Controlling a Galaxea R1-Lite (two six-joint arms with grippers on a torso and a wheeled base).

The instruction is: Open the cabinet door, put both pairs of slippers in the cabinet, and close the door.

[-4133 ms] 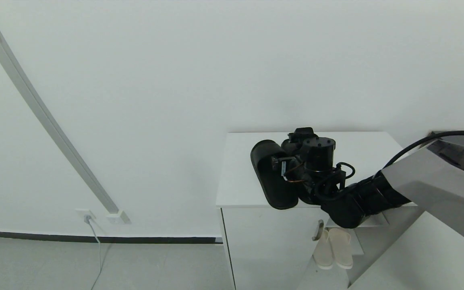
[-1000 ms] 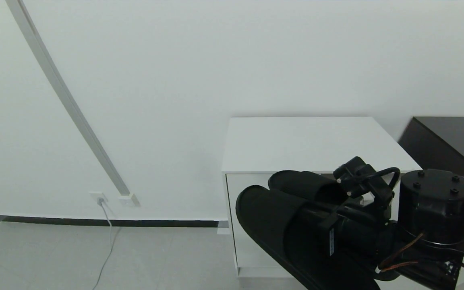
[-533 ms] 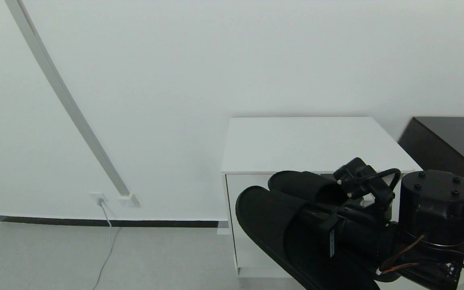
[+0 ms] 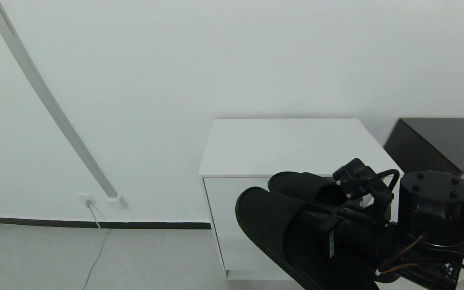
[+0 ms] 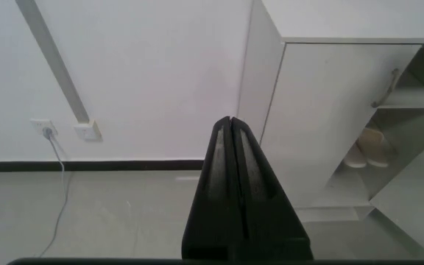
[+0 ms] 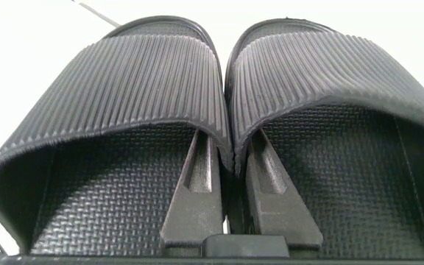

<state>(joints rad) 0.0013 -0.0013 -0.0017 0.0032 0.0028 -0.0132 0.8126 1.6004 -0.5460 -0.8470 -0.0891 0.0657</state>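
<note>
While the right claw (image 6: 230, 165) clamps the pair of black ribbed rubber slippers (image 4: 280, 217), toes leading, the white cabinet (image 4: 280, 145) sits just beyond, its open shelves (image 5: 411, 103) toward its right edge; left claw (image 5: 232, 129) pinched shut, empty.

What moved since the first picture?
The right gripper drew the black slippers back from by the cabinet top toward the robot, lower in the head view. The camera also shifted lately. The grip closed, and the white slippers stay on the shelf inside.
</note>
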